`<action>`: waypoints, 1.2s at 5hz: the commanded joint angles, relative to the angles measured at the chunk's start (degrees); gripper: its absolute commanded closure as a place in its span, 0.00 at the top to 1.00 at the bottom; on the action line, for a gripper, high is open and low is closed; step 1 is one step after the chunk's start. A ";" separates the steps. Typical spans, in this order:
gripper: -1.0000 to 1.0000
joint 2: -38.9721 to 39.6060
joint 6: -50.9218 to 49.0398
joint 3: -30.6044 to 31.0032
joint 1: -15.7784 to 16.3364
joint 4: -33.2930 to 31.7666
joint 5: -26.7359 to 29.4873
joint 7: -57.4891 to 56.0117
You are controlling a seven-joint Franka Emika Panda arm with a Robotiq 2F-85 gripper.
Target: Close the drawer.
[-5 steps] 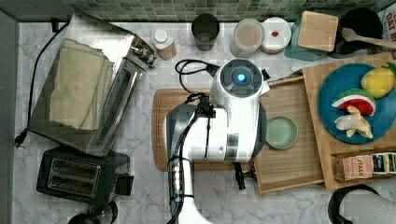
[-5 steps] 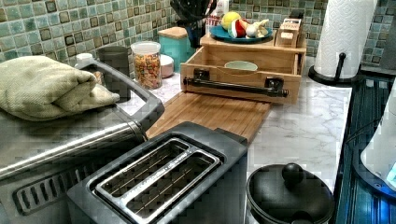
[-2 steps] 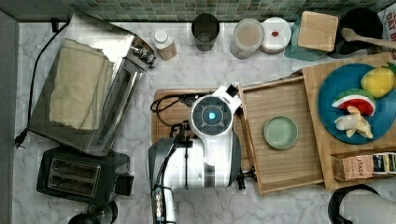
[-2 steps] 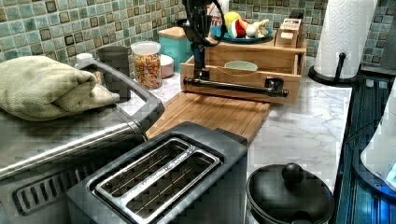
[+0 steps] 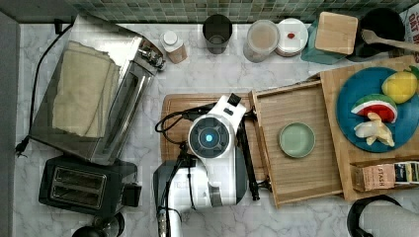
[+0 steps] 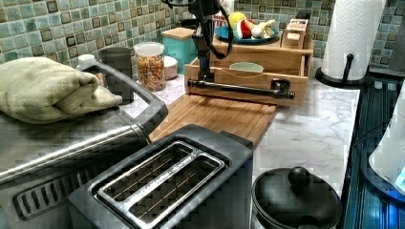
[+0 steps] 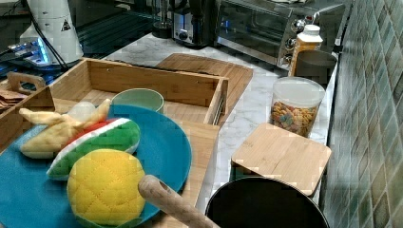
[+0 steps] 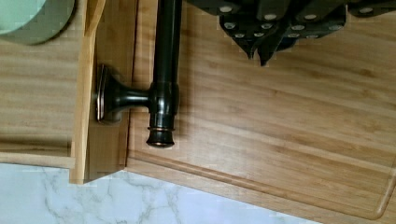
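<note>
The gripper (image 8: 261, 44) is seen in the wrist view with its dark fingers (image 8: 247, 35) brought together and nothing between them; it is taken to be clenched and empty. It is held above and just beside the black bar handle (image 8: 166, 56), on the side away from the drawer, above the grooved cutting board (image 8: 280, 140). In the left view the gripper (image 6: 206, 71) is seen descending to the handle (image 6: 239, 88) near one end of the bar; contact cannot be confirmed.

The drawer (image 5: 296, 103) is found pulled well out from beneath the top board (image 5: 331, 84), with its handle (image 5: 245, 148) overhanging the cutting board (image 5: 173, 106). A small green bowl (image 5: 296, 139) is carried inside it, beyond the handle. A blue plate (image 5: 346, 98) of toy fruit is borne on the top board, farther from the handle again. In the right view the drawer (image 7: 142, 76) is likewise seen open, with the bowl (image 7: 138, 99) inside.

The approach is judged not yet complete and the push not yet effective, since the drawer is almost fully extended. A straight, level push against the handle or drawer front is called for, directed toward the top board. Because the gripper is placed near one end of the bar, skewing of the drawer is to be guarded against.
</note>
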 commanded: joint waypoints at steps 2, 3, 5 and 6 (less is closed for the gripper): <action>0.00 -1.10 5.55 0.92 -0.43 -8.97 -7.93 0.79; 0.00 0.16 6.67 0.36 -0.63 -9.34 -9.05 0.69; 0.00 2.28 10.57 -1.16 -2.37 -10.20 -8.38 -3.43; 0.00 2.35 12.00 -2.85 -3.27 -10.70 -9.85 -4.96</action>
